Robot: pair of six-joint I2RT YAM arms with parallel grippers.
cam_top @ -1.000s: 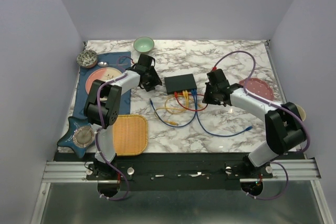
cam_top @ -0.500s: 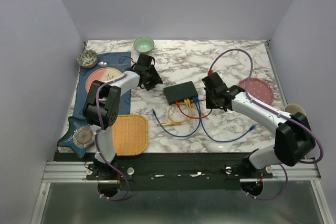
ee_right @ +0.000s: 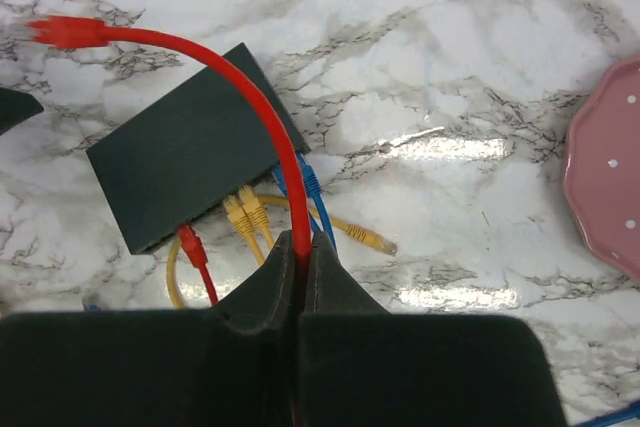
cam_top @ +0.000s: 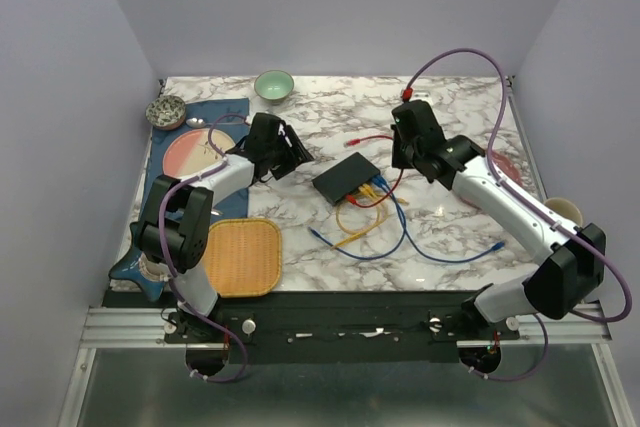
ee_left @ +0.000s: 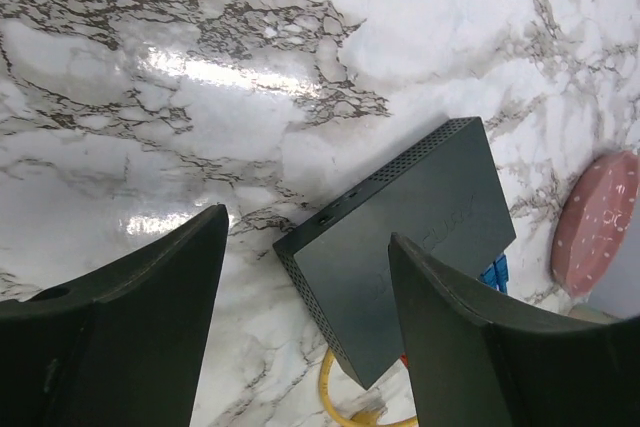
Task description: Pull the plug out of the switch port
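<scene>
Red cable: the red cable (ee_right: 255,97) rises from the bottom centre of the right-wrist view and arches to the upper left. It ends in a red plug (ee_right: 65,32) that hangs free, well apart from the black switch (ee_right: 180,162).
Right fingers: the right fingers (ee_right: 315,277) are closed tight on the red cable with no gap showing. They grip the cord some way back from the plug, not the plug body.
Why held so: gripping the cord and lifting it away from the box probably keeps the freed end from snagging in the loose cables below.
Switch port: the row of sockets (ee_right: 155,239) runs along the switch's lower edge, left of centre in the right-wrist view. I cannot tell which socket is the vacated one.
Seated plugs: a second red plug (ee_right: 190,244), yellow plugs (ee_right: 243,209) and blue plugs (ee_right: 300,175) sit in that edge.
Left fingers: the left fingers (ee_left: 190,277) are spread wide and hold nothing. They hover above the marble tabletop (cam_top: 450,107), and a corner of the switch shows between them without touching either finger.
Why placed so: they look ready to steady the box if it drags.
Stage: the pull looks done, and the cable is still held.
Nearby: a pink plate (ee_right: 610,177) lies at the right edge.
</scene>
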